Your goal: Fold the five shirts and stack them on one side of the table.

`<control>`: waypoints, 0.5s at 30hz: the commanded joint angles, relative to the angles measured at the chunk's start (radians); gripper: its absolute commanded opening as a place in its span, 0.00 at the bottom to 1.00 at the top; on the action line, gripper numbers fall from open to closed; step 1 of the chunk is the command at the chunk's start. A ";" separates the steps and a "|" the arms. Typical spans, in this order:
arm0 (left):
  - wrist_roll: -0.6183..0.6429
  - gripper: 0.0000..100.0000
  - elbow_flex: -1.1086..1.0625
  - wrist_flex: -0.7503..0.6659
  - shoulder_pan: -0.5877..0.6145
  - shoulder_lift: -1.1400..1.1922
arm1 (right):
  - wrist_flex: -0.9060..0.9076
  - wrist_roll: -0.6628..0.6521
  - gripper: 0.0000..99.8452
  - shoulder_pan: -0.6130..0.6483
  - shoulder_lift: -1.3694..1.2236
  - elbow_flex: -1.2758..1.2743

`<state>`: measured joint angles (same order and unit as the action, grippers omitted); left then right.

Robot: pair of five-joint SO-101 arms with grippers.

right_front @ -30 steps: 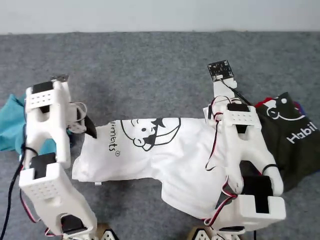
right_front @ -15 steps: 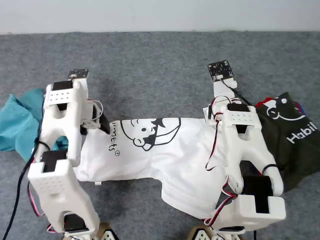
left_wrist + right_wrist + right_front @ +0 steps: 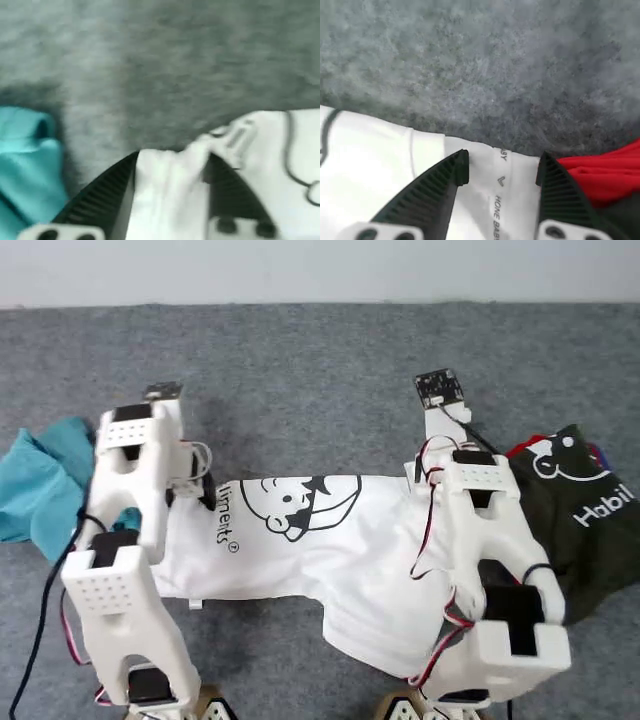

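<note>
A white shirt [image 3: 330, 560] with a black cartoon print lies spread across the grey table between the two arms. My left gripper [image 3: 205, 498] is at the shirt's left edge. In the left wrist view the left gripper [image 3: 172, 155] is closing on a bunched fold of the white shirt [image 3: 170, 175]. My right gripper [image 3: 425, 472] sits at the shirt's collar on the right. In the right wrist view the right gripper [image 3: 502, 157] stands open, and the flat collar with its label [image 3: 500, 200] lies between the fingers.
A crumpled teal shirt [image 3: 40, 480] lies at the left edge, also beside the left fingers [image 3: 25, 155]. A dark shirt [image 3: 585, 510] with white print lies at the right, with red cloth [image 3: 600, 172] next to the collar. Bare grey table [image 3: 320, 370] stretches behind.
My left arm has moved right and a little forward, while the white shirt has stayed about where it was. The right arm has barely shifted.
</note>
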<state>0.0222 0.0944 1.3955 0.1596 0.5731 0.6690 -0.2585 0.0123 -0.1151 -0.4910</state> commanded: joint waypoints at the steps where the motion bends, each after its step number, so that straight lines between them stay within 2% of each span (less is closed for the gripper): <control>1: -0.009 0.02 0.018 0.002 -0.029 0.006 | -0.041 0.011 0.23 -0.027 -0.056 0.011; 9: -0.009 0.01 0.018 0.006 -0.002 0.009 | -0.038 0.006 0.22 -0.031 -0.128 0.049; 15: -0.005 0.01 0.018 0.006 0.000 0.003 | -0.038 -0.035 0.00 -0.033 -0.128 0.049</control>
<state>0.0222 0.0974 1.3955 0.1274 0.5777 0.6368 -0.2677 -0.0138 -0.2409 -0.4603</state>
